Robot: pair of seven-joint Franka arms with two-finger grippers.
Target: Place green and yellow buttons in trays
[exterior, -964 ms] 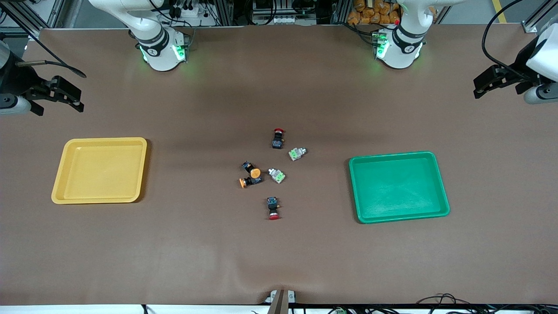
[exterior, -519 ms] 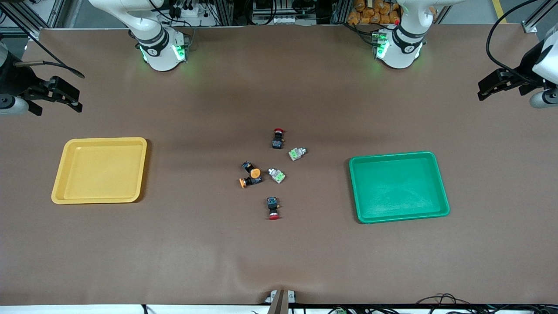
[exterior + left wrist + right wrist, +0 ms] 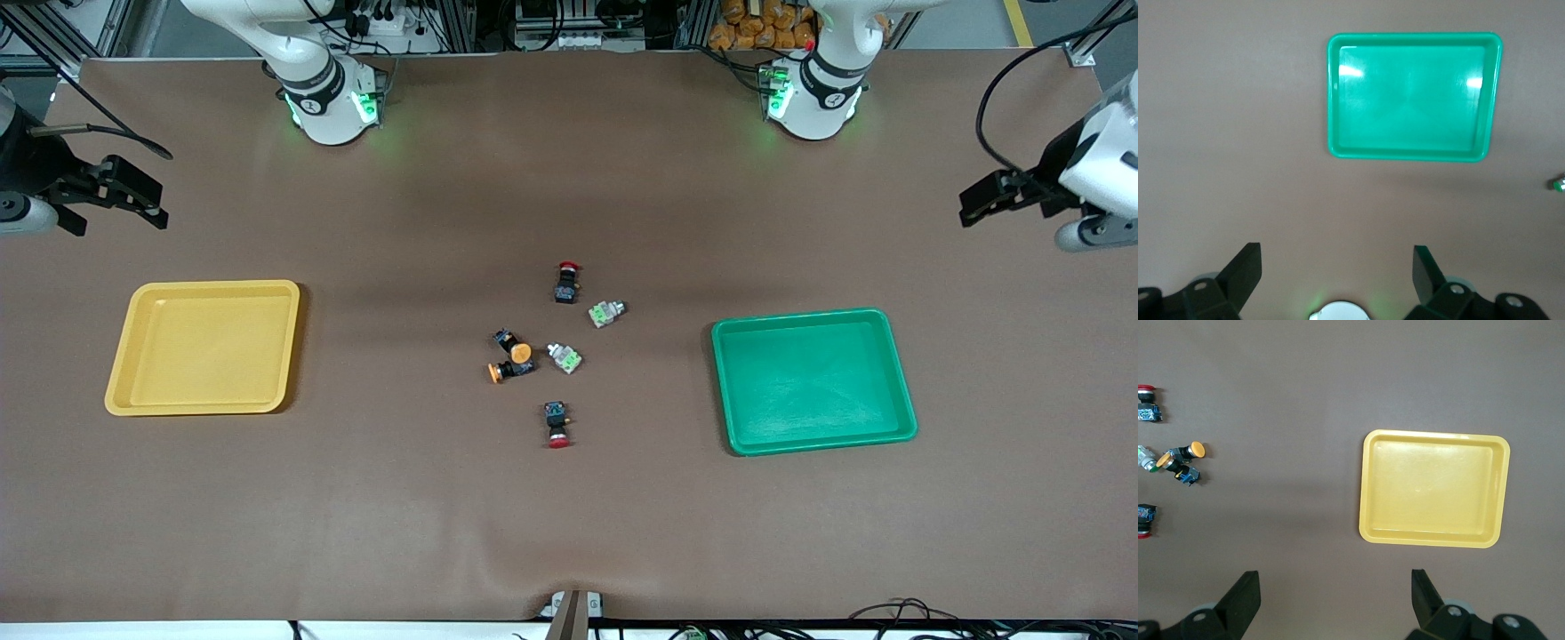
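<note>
Two green buttons and two yellow buttons lie loose at mid-table. The yellow tray lies toward the right arm's end, the green tray toward the left arm's end; nothing lies in either. My right gripper is open and empty, up over bare table at its end. My left gripper is open and empty, up over bare table at its end. The left wrist view shows the green tray. The right wrist view shows the yellow tray and yellow buttons.
Two black switches with red caps lie by the cluster, one farther from the front camera, one nearer. The brown mat covers the table. A small fixture sits at the mat's near edge.
The left gripper has shifted a little over its end of the table. The right gripper has barely moved. The buttons and trays have not moved.
</note>
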